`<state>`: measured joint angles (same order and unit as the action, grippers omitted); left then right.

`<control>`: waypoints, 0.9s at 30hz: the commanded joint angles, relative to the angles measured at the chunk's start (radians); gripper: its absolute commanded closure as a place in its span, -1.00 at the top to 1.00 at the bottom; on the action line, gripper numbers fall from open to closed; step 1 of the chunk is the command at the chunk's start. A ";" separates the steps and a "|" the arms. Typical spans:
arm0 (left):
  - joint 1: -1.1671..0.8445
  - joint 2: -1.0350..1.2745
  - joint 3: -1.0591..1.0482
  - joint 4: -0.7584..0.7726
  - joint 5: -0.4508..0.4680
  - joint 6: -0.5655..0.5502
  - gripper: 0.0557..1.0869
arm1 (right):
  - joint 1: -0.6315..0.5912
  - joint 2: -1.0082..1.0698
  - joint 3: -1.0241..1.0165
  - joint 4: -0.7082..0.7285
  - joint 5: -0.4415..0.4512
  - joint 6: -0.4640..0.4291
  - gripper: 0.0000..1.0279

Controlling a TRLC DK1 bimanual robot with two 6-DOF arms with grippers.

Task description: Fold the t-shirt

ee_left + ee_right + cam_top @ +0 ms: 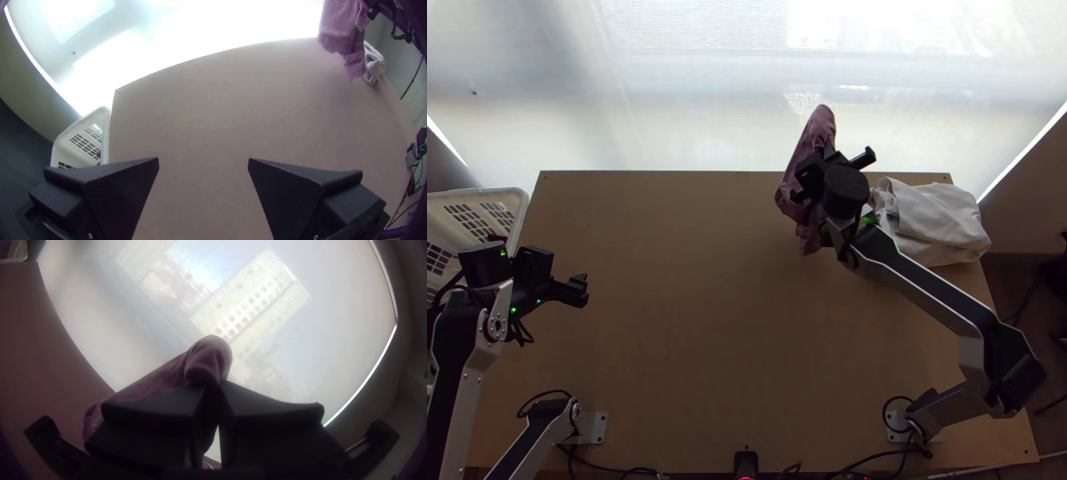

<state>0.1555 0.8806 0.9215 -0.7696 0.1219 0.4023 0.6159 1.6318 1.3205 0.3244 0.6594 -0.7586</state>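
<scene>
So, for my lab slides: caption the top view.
Right gripper holding up pink cloth at the far edge of the table, white cloth to the right.

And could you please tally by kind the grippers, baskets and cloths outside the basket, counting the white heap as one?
Grippers: 2, left gripper and right gripper
Baskets: 1, white basket
Cloths: 2, mauve cloth and white heap
Total: 5

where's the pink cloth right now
In the top view, the pink cloth hangs from the right tool at the far edge of the table, just left of the white cloth.
</scene>
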 commanded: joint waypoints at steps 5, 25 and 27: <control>0.001 0.006 0.011 -0.005 -0.025 0.001 0.90 | -0.170 -0.069 -0.058 0.001 -0.099 0.008 -0.95; -0.011 0.052 0.025 0.007 -0.033 0.003 0.90 | -0.370 -0.136 -0.101 -0.001 -0.188 0.024 -0.95; -0.017 0.055 0.027 0.010 -0.039 0.003 0.90 | -0.384 -0.162 -0.133 -0.001 -0.196 0.024 -0.95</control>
<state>0.1493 0.9195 0.9405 -0.7647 0.0914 0.4038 0.2924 1.5188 1.2411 0.3244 0.4889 -0.7364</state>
